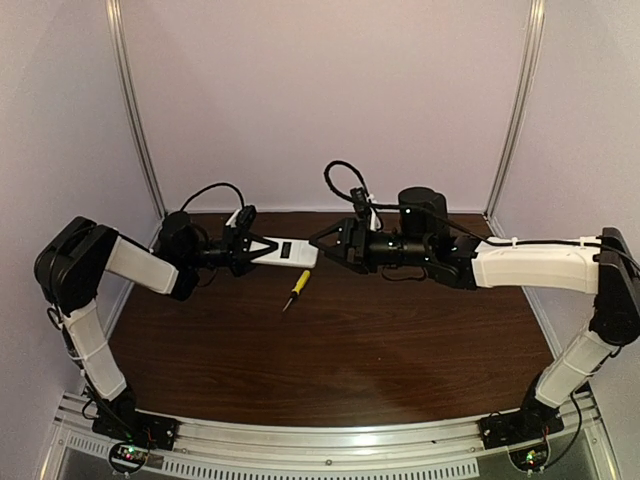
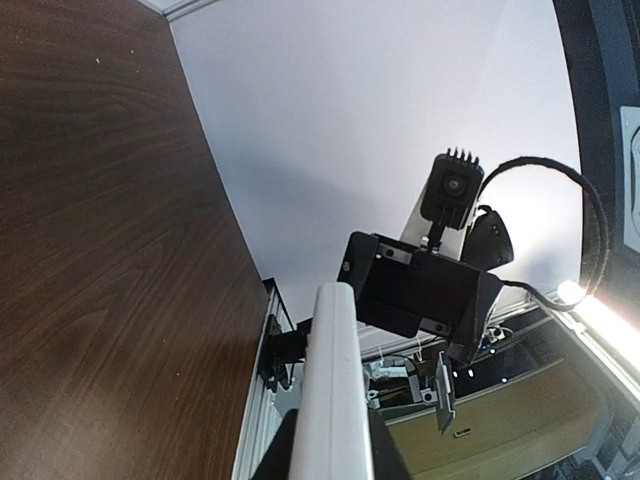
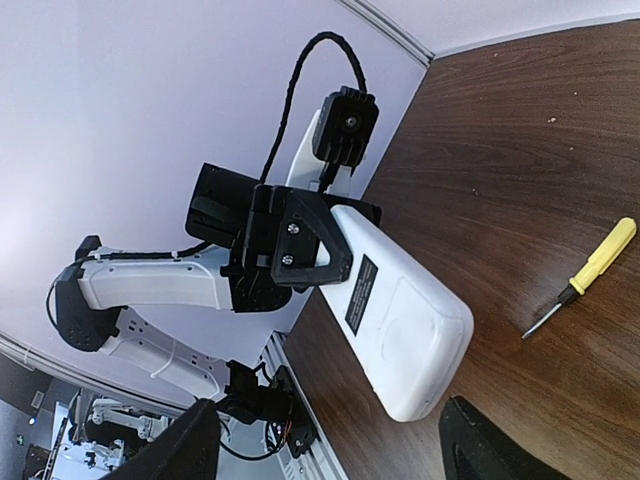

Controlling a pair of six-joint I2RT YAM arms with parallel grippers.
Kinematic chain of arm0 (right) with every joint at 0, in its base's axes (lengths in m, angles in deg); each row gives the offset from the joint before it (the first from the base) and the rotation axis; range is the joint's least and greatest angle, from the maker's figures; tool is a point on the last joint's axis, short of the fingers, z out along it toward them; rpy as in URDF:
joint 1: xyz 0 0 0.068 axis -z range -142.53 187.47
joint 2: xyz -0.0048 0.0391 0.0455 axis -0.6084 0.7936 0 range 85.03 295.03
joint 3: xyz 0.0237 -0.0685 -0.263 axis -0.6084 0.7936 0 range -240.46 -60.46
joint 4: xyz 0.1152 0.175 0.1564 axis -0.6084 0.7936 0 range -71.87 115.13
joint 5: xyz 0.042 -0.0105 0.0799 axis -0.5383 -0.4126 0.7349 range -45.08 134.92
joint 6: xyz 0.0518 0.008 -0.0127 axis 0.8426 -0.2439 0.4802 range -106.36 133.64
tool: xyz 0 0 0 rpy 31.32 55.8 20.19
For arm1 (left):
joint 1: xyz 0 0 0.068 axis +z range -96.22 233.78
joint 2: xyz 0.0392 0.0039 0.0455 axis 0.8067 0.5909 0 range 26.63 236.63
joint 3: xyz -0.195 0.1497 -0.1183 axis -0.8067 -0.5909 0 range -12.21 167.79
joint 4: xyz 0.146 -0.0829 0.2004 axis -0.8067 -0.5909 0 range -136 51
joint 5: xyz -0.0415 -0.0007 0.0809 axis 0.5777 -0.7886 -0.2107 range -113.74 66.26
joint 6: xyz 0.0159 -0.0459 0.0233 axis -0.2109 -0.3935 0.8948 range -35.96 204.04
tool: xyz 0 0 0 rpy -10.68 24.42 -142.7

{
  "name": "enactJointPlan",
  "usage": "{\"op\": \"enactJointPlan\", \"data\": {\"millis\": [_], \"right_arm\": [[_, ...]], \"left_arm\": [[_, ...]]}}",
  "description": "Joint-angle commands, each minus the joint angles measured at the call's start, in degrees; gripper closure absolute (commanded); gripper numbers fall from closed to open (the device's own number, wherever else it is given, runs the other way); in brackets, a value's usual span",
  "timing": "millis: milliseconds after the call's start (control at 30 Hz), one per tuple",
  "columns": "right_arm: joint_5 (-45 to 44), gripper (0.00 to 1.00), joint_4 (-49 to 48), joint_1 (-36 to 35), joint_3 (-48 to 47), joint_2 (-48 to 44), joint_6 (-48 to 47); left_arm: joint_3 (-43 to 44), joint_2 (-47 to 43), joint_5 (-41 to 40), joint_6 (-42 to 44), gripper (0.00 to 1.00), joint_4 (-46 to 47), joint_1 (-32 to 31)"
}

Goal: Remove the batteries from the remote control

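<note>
White arm links (image 1: 530,265) (black joints (image 1: 70,265))

White remote control (image 3: 410,340) with black label strip (image 3: 360,293), yellow-handled screwdriver (image 3: 578,280) with dark shaft, dark brown wood-grain table (image 1: 330,350), pale lilac walls (image 1: 330,100), white-shelled arms (image 1: 530,265).

The overhead camera sits high behind the arm bases (image 1: 135,430), looking down and forward across the table (image 1: 330,360) to the back wall (image 1: 330,100), far enough off to take in both arms. The two wrist views face each other at close range along the remote control (image 1: 290,253). The left one sights edge-on toward the right wrist camera (image 2: 452,188); the right one looks back at the left wrist camera (image 3: 345,125). The screwdriver (image 1: 298,288) shows from overhead and the right wrist.
</note>
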Motion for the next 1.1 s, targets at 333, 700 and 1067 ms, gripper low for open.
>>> {"op": "enactJointPlan", "data": {"millis": [333, 700, 1067], "right_arm": [[-4.4, 0.27, 2.2, -0.5, -4.2, 4.8, 1.0], [-4.8, 0.31, 2.3, -1.1, -5.4, 8.1, 2.7], [-9.3, 0.35, 7.6, -1.4, -7.9, 10.7, 2.3]], "left_arm": [[2.0, -4.0, -0.9, 13.3, 1.00, -17.4, 0.3], [5.2, -7.1, -3.7, 26.2, 1.00, -34.9, 0.4], [5.1, -7.0, -2.3, 24.6, 1.00, -32.7, 0.4]]}}
